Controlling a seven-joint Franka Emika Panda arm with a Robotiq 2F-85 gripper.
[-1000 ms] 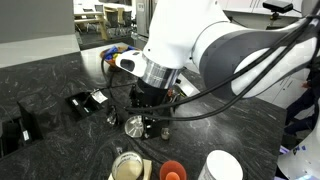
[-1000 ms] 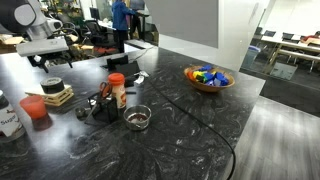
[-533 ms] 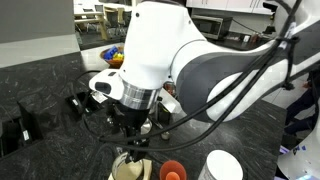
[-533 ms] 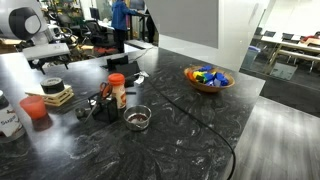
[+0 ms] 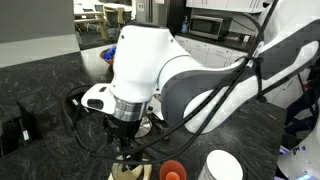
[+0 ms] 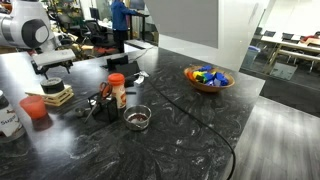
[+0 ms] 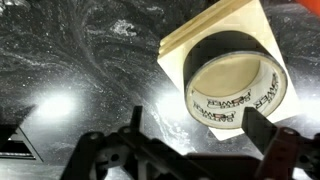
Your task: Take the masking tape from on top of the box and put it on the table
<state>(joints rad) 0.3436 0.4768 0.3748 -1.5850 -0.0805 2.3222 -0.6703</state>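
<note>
The masking tape (image 7: pixel 236 86) is a pale ring with a dark outer rim and printed lettering inside. It lies on the pale yellow box (image 7: pixel 214 28), which sits on the black veined table (image 7: pixel 80 60). In the wrist view my gripper (image 7: pixel 198 132) is open, its two dark fingers spread just in front of the roll and not touching it. In an exterior view the gripper (image 6: pixel 52 70) hangs just above the tape (image 6: pixel 54 87) and box (image 6: pixel 58 99). In an exterior view the arm covers most of the roll (image 5: pixel 127 168).
An orange-red cup (image 6: pixel 33 108) stands beside the box. A spice bottle (image 6: pixel 117 90), black cables and a silver round bowl (image 6: pixel 137 117) lie mid-table. A bowl of coloured items (image 6: pixel 208 77) is further off. Black packets (image 5: pixel 18 130) and a white-lidded tub (image 5: pixel 222 166) show too.
The arm has moved a little sideways and down toward the box. The gripper now hangs over the tape, lower than before.
</note>
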